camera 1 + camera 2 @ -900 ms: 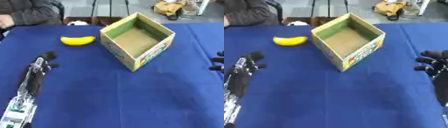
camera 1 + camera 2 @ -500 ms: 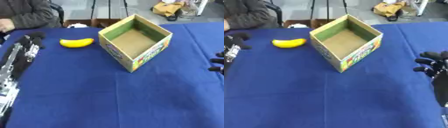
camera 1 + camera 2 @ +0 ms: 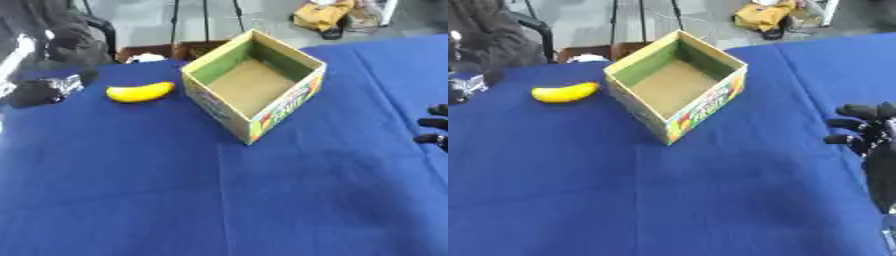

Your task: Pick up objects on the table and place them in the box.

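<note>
The left hand (image 3: 39, 91) hovers blurred, just left of the banana (image 3: 139, 92); whether its fingers are wide or curled cannot be told. The banana lies on the desk (image 3: 219, 200), left of the empty box (image 3: 254, 82). A good grasp closes across its middle. The right hand (image 3: 866, 134) idles with fingers relaxed, right of the box.

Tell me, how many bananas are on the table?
1. The banana lies on the blue table, just left of the open cardboard box. None shows inside the box.

A yellow banana (image 3: 140, 92) and a tan, green-lined box (image 3: 254, 82) lie on blue cloth (image 3: 219, 200).
</note>
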